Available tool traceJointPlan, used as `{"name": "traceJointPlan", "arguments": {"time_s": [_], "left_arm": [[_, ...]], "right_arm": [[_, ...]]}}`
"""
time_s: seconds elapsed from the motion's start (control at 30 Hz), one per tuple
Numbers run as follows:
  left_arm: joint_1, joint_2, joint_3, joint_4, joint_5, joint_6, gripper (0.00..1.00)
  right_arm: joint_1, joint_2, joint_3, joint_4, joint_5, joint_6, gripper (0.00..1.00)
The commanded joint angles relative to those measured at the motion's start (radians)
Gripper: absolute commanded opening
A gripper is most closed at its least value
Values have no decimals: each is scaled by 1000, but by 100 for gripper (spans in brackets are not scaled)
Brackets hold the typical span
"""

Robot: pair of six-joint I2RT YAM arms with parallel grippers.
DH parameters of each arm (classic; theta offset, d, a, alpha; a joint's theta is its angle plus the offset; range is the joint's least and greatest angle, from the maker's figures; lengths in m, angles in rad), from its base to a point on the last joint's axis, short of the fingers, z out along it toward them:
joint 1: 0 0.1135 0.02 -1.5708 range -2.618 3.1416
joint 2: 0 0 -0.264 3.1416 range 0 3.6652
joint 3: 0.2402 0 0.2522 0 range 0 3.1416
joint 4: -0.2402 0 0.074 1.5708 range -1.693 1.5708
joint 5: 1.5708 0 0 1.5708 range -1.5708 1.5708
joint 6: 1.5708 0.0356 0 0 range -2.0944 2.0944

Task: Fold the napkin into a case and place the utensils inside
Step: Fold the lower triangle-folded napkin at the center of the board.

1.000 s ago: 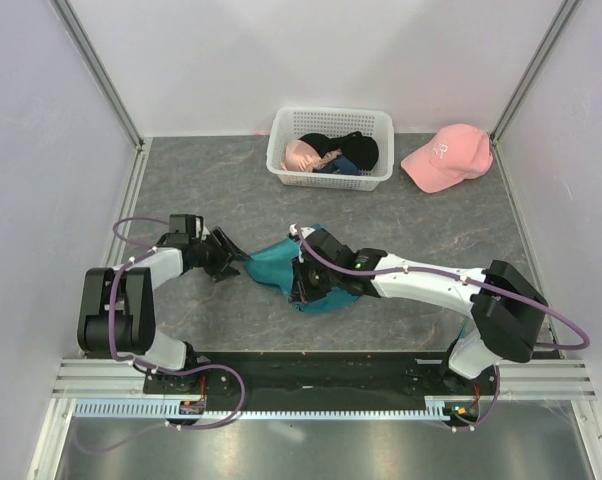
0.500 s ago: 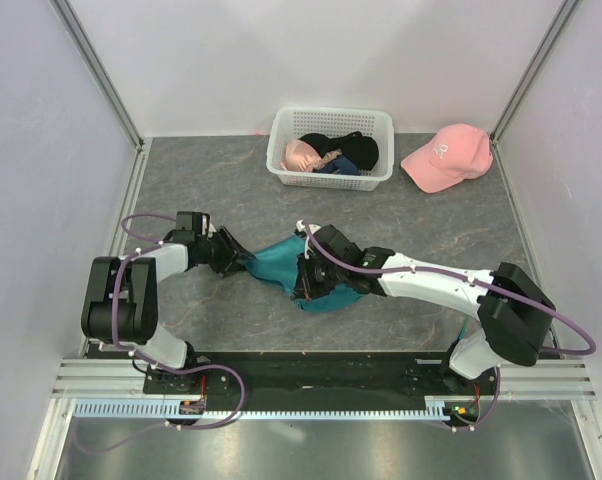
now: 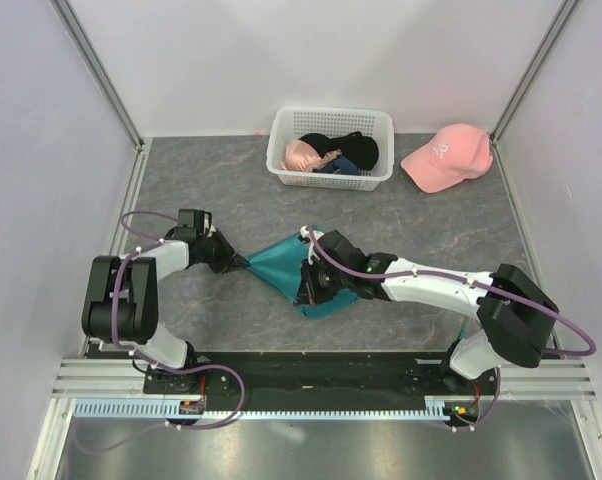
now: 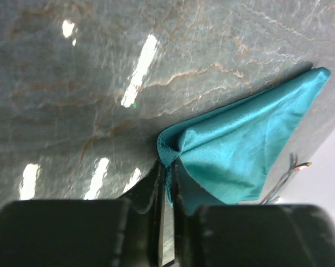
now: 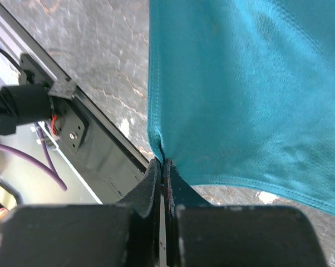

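Observation:
The teal-green napkin (image 3: 281,266) lies bunched in the middle of the table, stretched between my two grippers. My left gripper (image 3: 235,263) is shut on the napkin's left corner (image 4: 170,153); its jaws pinch the cloth's folded tip. My right gripper (image 3: 311,283) is shut on the napkin's near edge (image 5: 161,150), and the cloth (image 5: 245,83) hangs taut in front of that wrist camera. The napkin (image 4: 240,144) spreads away to the right in the left wrist view. The utensils are out of view.
A white lattice basket (image 3: 330,148) with dark and pink garments stands at the back centre. A pink baseball cap (image 3: 444,155) lies to its right. The black base rail (image 5: 73,128) runs along the near edge.
My left gripper has stayed at the napkin's left corner and closed on it. The right gripper, still shut on the cloth, has shifted slightly right, and the napkin is pulled flatter.

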Motion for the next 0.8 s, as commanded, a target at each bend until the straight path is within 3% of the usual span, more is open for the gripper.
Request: {"name": "traceJointPlan", "arguments": {"time_s": [0.0,0.23,0.37,0.77], "left_arm": [[0,-98,60,-94,-122,80,3],[-4,-221,85,-255,-270,154,2],[-59,-248,102,-310,-390,147,2],[-348,-28,398,-470,-760,44,2]], "right_arm": [[55,-20,-50,43,-54,9,0],[99,9,-182,287,-161,124,0],[89,-9,-233,374,-198,170,0],[-97,-75,-473,565,-364,228,0]]}}
